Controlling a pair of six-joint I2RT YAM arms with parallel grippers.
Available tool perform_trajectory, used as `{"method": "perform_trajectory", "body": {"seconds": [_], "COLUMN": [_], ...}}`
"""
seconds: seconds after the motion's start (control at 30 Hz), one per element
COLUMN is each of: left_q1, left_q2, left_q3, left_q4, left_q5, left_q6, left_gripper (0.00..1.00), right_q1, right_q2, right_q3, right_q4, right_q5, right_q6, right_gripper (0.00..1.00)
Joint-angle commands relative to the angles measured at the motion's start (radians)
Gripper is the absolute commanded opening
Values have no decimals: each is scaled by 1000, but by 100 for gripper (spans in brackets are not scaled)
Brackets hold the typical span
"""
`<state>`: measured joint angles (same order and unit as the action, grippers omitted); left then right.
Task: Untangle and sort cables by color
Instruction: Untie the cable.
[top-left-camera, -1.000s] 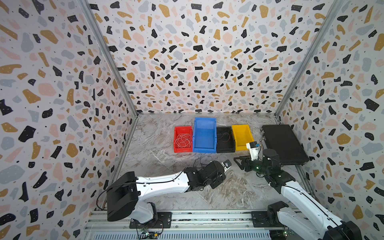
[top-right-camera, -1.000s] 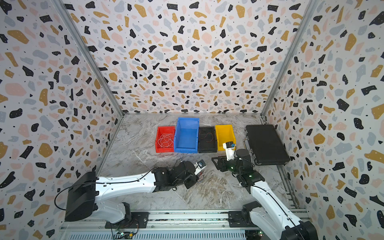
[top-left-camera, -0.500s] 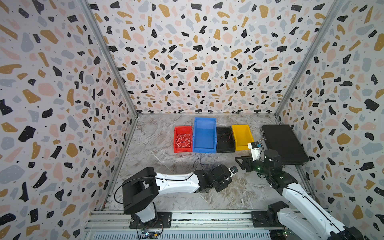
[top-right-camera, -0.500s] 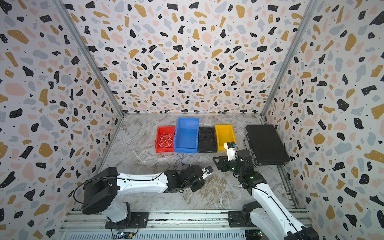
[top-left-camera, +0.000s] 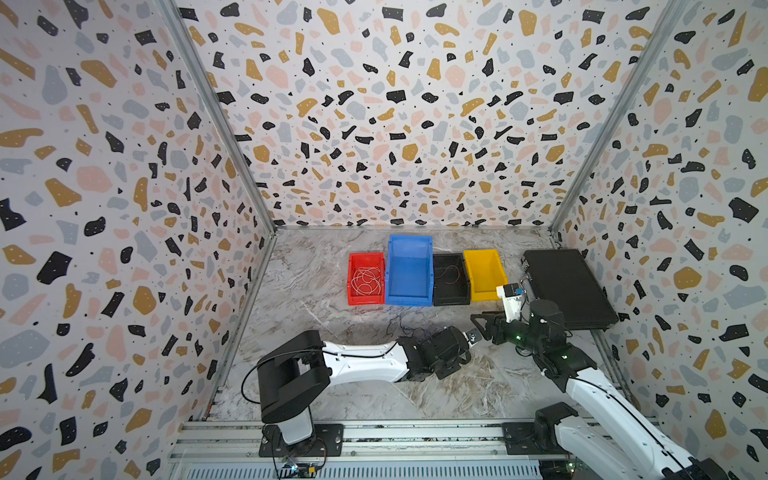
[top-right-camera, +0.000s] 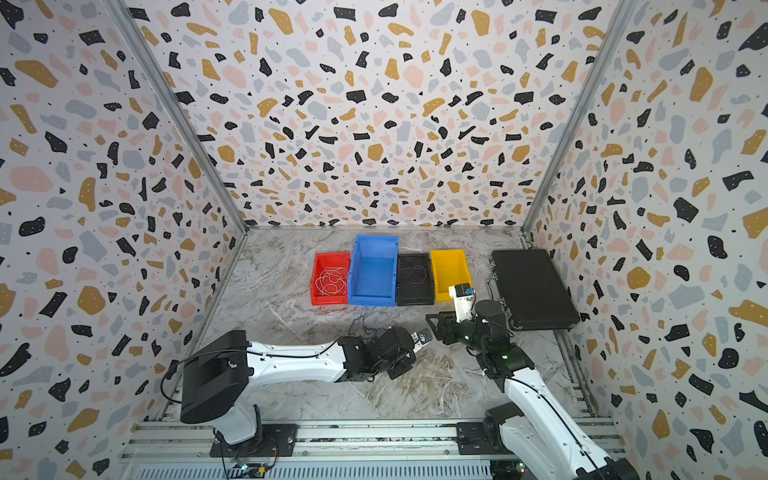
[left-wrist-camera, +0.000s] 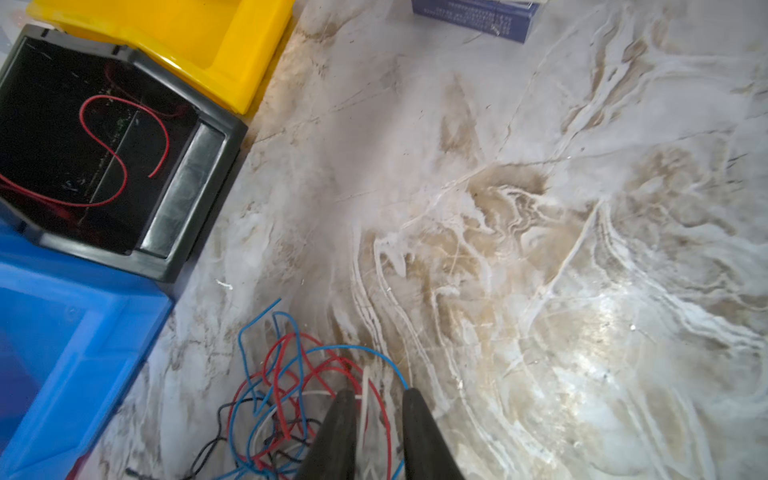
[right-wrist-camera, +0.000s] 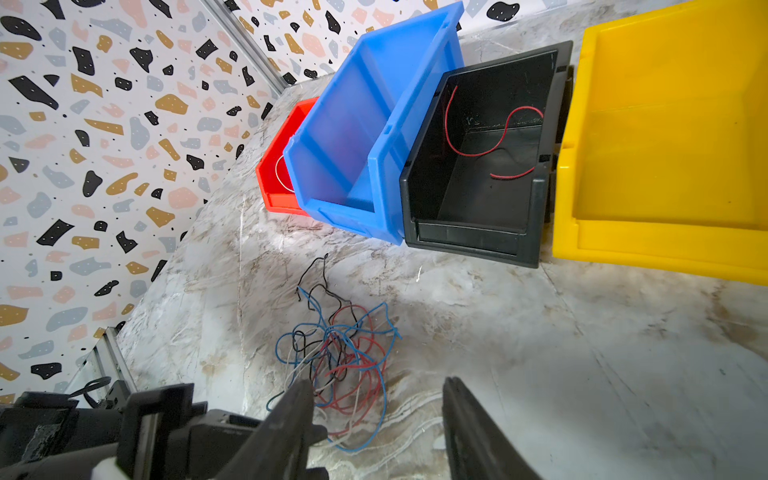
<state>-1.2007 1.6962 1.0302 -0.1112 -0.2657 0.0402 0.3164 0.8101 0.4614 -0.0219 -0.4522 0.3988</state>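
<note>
Left wrist alone: cable (left-wrist-camera: 365, 395) between jaws

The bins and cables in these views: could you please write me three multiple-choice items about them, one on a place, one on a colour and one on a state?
1. In which bin does the lone red cable lie?
A. yellow
B. black
C. blue

2. What colour are the cables in the red bin?
A. blue
B. black
C. white

3. How do the right gripper's jaws stand?
A. open, holding nothing
B. shut on a blue cable
C. shut on a bin's rim

Key:
1 B: the red strand curls on the floor of the black bin.
2 C: pale white loops lie in the red bin in both top views.
3 A: the right wrist view shows a wide gap between the jaws, with no strand pinched there.
</note>
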Motion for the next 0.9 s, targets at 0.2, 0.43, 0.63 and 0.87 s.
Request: {"method": "perform_trajectory", "body": {"seconds": [0.2, 0.43, 0.63, 0.87], "left_q1": [-2, 19, 33, 53], "left_q2": [-9, -254, -407, -474], "left_q3": [7, 23, 185, 348], "left_q4": [-33, -99, -200, -344], "left_q5": [-66, -127, -176, -221], "left_q6": [-48, -93, -67, -25], "left_gripper": [9, 0, 0, 0], "right_q1": [3, 3, 28, 89], "right_q2": [-22, 27, 97, 106], "right_q3": [38, 26, 28, 31], "right_q4": [-48, 20, 99, 183], "right_q5": [36, -6, -108, -178], "right_q6": [-26, -21, -9, -7], "right_gripper": [54, 58, 59, 61]}}
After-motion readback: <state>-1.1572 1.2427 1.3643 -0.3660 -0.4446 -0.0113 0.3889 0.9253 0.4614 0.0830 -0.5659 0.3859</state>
